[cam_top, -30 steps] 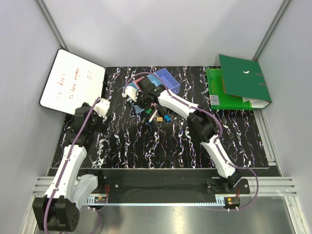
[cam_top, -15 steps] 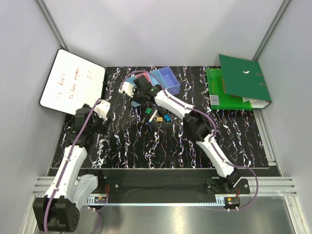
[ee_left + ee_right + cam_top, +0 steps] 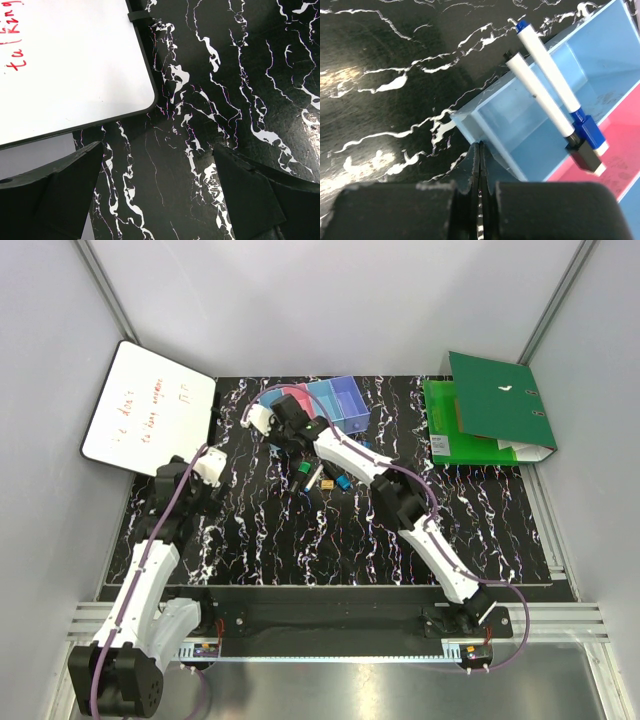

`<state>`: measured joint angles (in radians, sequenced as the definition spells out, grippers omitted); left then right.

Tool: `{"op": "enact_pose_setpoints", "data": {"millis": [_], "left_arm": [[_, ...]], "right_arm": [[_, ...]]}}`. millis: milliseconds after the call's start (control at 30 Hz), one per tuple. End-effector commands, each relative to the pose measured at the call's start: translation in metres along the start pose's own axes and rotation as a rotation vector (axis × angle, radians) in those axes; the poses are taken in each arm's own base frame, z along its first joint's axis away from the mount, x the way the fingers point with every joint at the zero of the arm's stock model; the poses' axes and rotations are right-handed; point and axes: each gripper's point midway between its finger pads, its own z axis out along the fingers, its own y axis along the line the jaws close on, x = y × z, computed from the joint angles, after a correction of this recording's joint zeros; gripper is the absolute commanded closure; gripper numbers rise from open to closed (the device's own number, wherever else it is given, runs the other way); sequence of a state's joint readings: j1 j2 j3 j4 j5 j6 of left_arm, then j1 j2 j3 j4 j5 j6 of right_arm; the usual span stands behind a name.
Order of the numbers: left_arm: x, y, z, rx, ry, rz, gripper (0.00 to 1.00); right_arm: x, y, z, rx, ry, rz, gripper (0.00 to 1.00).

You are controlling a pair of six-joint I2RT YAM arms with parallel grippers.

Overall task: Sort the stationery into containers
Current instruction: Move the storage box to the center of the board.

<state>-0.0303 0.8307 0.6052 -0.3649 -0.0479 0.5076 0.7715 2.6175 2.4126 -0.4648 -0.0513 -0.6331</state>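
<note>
1. Your right gripper (image 3: 479, 150) has swung off the loose pile to the left end of the containers (image 3: 345, 405). It's now pinched fully closed on nothing, at the outer corner of the light-blue bin (image 3: 495, 127).
2. Two white markers (image 3: 540, 95) sit propped in that bin, not flat: tips over the outer wall, caps on the divider to the pink bin (image 3: 620, 150).
3. Your left gripper (image 3: 159, 150) is spread wide and empty, above the table (image 3: 200, 100) beside the whiteboard (image 3: 65, 65).
4. Remaining stationery is loose mid-table: green-capped marker (image 3: 302, 468), blue piece (image 3: 342, 482), yellow piece (image 3: 327, 485).
5. Handling, my read: markers are light and rigid, but slick round barrels will roll. Grab mid-barrel, jaws square to the axis. Tiny pieces may squirt out, so pinch low and centred.
</note>
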Motion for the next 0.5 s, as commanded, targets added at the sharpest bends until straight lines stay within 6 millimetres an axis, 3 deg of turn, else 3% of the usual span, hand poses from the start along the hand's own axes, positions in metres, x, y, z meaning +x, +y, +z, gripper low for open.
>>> {"op": "enact_pose_setpoints", "data": {"millis": [0, 33, 67, 133, 167, 233, 333, 467], "left_arm": [[-0.014, 0.010, -0.004, -0.046, -0.055, -0.005, 0.01], [-0.014, 0.010, -0.005, -0.045, -0.057, -0.005, 0.01], [-0.015, 0.010, -0.005, -0.044, -0.058, -0.007, 0.01], [-0.016, 0.010, -0.006, -0.042, -0.061, -0.007, 0.01], [-0.016, 0.010, -0.007, -0.041, -0.061, -0.008, 0.01], [-0.018, 0.011, -0.008, -0.043, -0.065, -0.007, 0.01], [-0.021, 0.011, -0.009, -0.040, -0.070, -0.010, 0.01], [-0.025, 0.011, -0.009, -0.032, -0.082, -0.014, 0.01]], "right_arm": [[-0.045, -0.015, -0.048, 0.019, -0.093, 0.064, 1.00], [-0.058, -0.020, -0.066, 0.032, -0.117, 0.064, 1.00], [-0.050, -0.015, -0.068, 0.021, -0.095, 0.067, 1.00], [-0.060, -0.023, -0.090, 0.042, -0.113, 0.063, 1.00], [-0.053, -0.021, -0.093, 0.037, -0.097, 0.060, 1.00], [-0.059, -0.031, -0.110, 0.067, -0.111, 0.051, 1.00], [-0.051, -0.047, -0.122, 0.119, -0.092, 0.045, 1.00], [-0.029, -0.079, -0.121, 0.218, -0.039, 0.052, 1.00]]}}
